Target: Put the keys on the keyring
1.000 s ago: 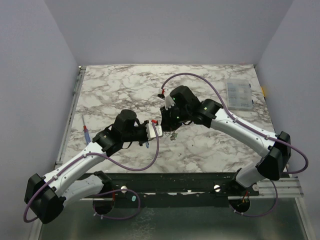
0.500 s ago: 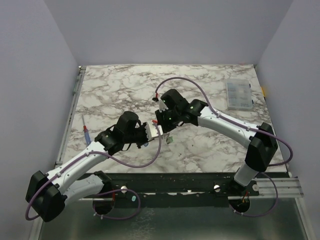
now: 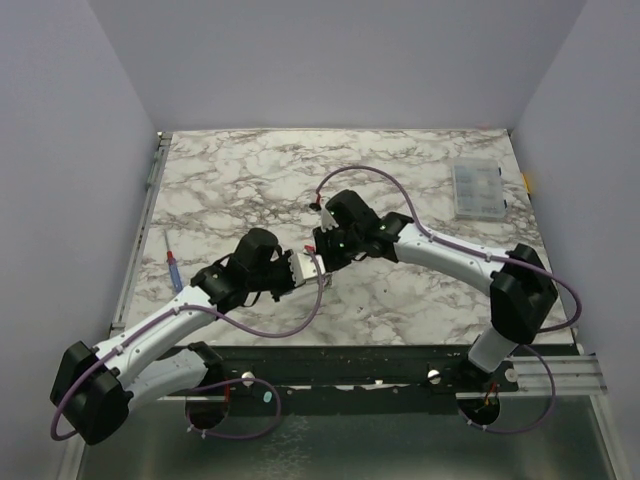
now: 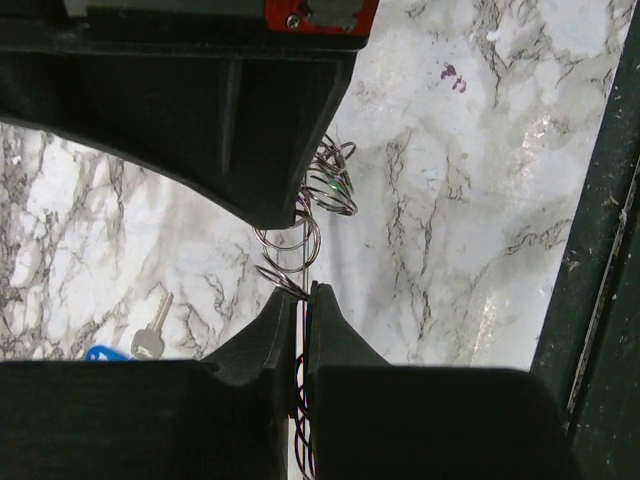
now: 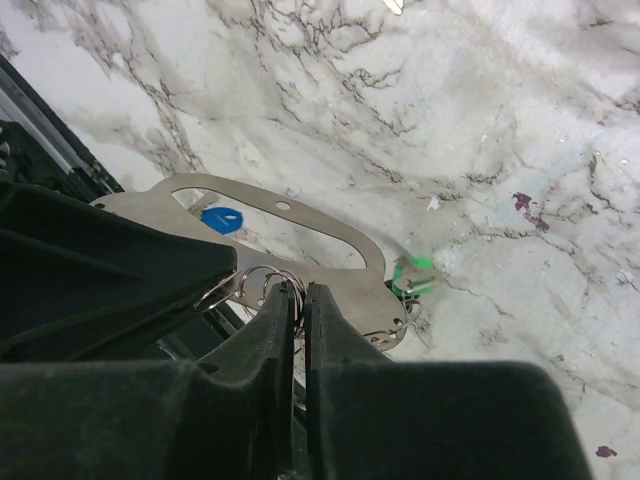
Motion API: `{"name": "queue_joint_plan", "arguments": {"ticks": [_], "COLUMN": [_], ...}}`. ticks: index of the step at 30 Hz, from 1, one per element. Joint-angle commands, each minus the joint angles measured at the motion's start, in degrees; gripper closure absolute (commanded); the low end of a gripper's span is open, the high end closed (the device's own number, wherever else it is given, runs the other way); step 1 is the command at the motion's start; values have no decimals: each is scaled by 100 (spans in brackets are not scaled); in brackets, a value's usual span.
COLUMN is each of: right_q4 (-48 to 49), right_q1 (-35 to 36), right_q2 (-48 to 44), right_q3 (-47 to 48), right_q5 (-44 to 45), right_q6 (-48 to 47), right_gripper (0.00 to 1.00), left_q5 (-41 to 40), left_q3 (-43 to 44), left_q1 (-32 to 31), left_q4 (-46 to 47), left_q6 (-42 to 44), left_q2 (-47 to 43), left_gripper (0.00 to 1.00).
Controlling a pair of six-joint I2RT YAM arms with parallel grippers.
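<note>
Over the marble desk [image 3: 250, 170], both arms stretch inward from the near edge. The left arm lies low from the left corner. The right arm bends in a long arc from the right, so the two hands meet tip to tip near the desk's middle.

The left hand [image 3: 303, 268] is clamped on the keyring [image 5: 310, 215], which it sees edge-on as a thin line between its fingers. The right hand [image 3: 322, 252] is pinched closed on the keyring's near band, where small wire rings [image 4: 331, 185] hang.

A clear box [image 3: 477, 190] sits far right and a screwdriver [image 3: 174, 270] far left, both well apart from the hands.

A blue-headed key [image 5: 220, 218] shows through the loop, and a green-headed key [image 5: 412, 273] hangs at the keyring's end.
</note>
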Motion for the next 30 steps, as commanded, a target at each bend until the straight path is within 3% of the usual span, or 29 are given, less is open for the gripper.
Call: {"name": "queue_joint_plan", "arguments": {"ticks": [1,3,8,10,17,24,30], "right_q4": [-726,-543,174,399,1459,2658,2489], "right_q1": [-246,-423,-703,-719,-728,-720,-727], "right_q2": [-250,-632,-1690,-1999,-2999,-3877,-3775], "right_q3": [-525,-549,-798,-866,-1446,-2208,-2136], "right_q5": [1173,1157,1001,987,284,-1200,-2518], "right_q6": [-243,-230,-411,-468,-1173,-1926,-2695], "right_gripper": [90,81,44,38,36,35,36], "left_q5": [347,412,628,729,1200,1808,2419], "left_q3": [384,349,360,361,324,282,263], "left_q1": [50,50,47,51,53,51,52], "left_q4": [1665,1658,1574,1558,1479,1436,1419], "left_q6": [137,162,211,227,357,448,440], "left_q2": [-594,-640,-622,-610,-680,-724,-643], "left_gripper": [100,100,100,100,100,100,100]}}
